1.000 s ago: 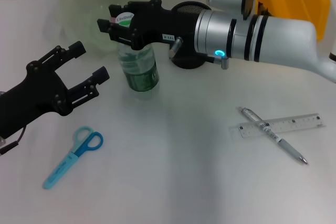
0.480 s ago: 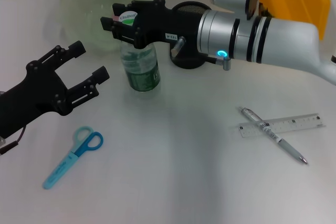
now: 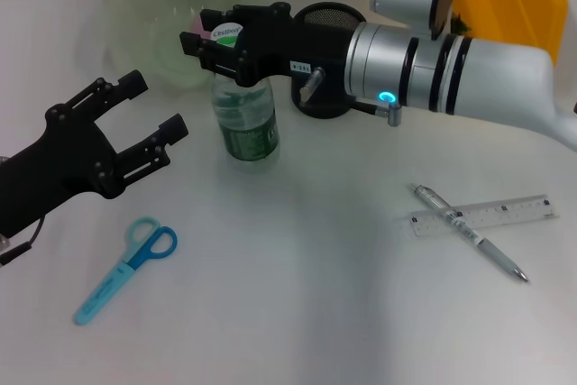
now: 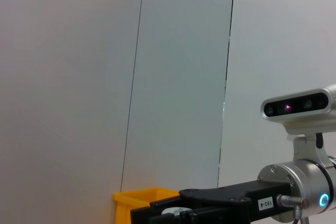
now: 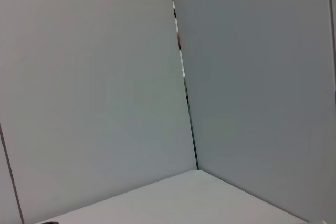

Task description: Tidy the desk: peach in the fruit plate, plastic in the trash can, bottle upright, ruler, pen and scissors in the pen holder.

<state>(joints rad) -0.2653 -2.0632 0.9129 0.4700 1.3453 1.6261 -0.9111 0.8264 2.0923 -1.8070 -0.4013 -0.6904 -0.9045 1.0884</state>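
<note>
The right pincer [image 3: 216, 42] pinches the cap of the upright clear plastic bottle [image 3: 245, 123]; the left pincer [image 3: 153, 110] hovers spread.

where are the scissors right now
In the head view the scissors lie flat on the desk's near left, just below the open left gripper, well apart from the bottle.

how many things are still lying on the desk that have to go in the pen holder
3: the blue scissors near the left gripper, and on the right the pen lying crossed over the ruler. None seem hidden.
</note>
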